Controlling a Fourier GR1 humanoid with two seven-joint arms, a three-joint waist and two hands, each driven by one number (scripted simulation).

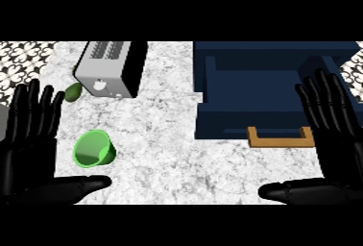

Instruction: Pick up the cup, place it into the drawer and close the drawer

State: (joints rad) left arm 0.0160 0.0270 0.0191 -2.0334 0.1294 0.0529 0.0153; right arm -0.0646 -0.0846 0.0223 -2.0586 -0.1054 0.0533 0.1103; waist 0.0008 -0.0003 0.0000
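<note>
A green cup (93, 149) lies tipped on the marble counter at the lower left, its mouth turned toward me. The dark blue drawer (212, 72) stands pulled open at the upper right, with a wooden handle (280, 138) on its near front. My left hand (28, 144) is open at the left edge, fingers up, its thumb just below the cup and not touching it. My right hand (333, 139) is open at the right edge, fingers up, in front of the drawer's right side.
A silver toaster (110, 67) sits at the back left of the counter. A small green fruit (73, 92) lies beside its left front corner. Patterned tiles show at the far left.
</note>
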